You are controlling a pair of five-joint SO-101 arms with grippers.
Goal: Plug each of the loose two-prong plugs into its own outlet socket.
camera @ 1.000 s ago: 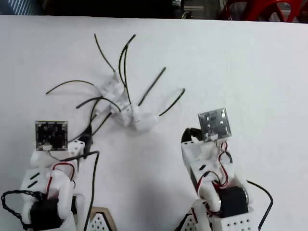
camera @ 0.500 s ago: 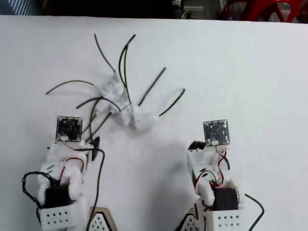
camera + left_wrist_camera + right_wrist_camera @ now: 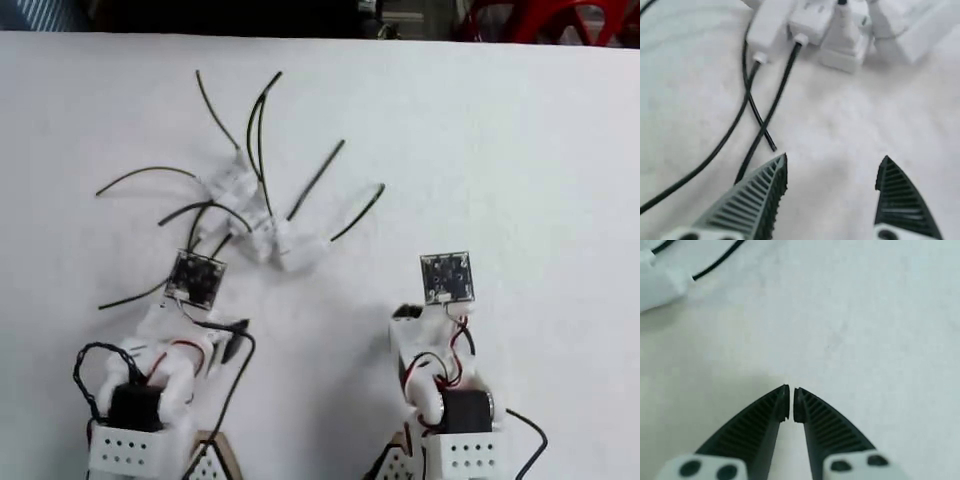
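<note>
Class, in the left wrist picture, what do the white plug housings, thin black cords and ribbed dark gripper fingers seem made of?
White plug housings: likely moulded plastic, smooth with rounded edges. Thin black cords: probably rubber or vinyl sheathing, since they curve loosely. Ribbed dark fingers of the left gripper: seemingly matte plastic, with even ridges.

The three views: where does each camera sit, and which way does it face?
High view: fixed above, looking down on the table and the plug cluster; both arms show at its near edge.
Left wrist view: on the left arm, facing the plug cluster past the open left tool.
Right wrist view: on the right arm, facing the table past the shut right tool.
Shared: high and left wrist views both show the plug cluster.
</note>
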